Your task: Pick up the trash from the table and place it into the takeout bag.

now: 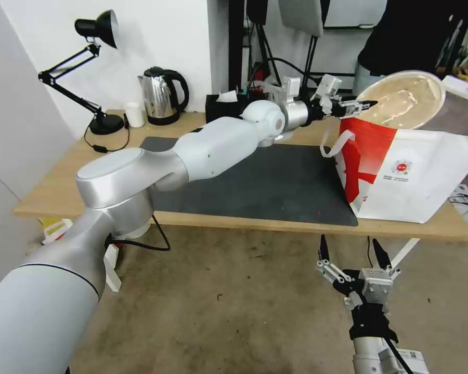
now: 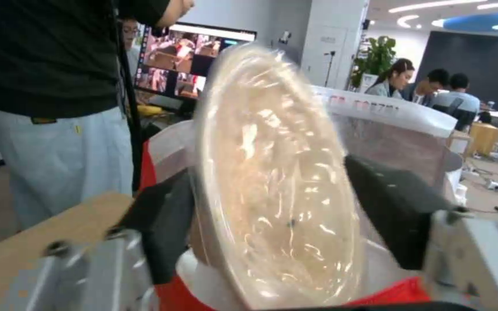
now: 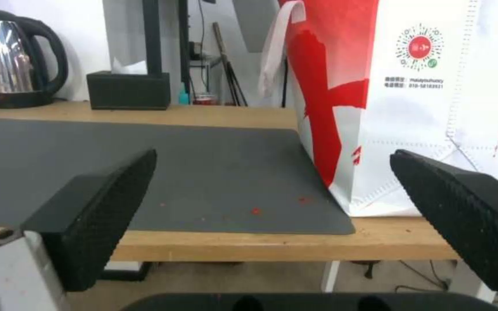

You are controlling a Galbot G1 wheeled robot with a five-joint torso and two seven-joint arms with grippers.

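Releasing beige paper bowl [image 1: 403, 98] above takeout bag [image 1: 416, 171].

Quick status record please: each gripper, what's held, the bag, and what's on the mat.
left gripper: opening around the beige bowl, which is tilted over the bag's mouth
right gripper: open, low in front of the table edge
bag: upright on the table's right end, mouth open
mat: a few red crumbs

An open office: people [image 2: 428, 88] sit at desks beyond a monitor [image 2: 188, 58] and potted plant [image 2: 376, 60], under ceiling lights.
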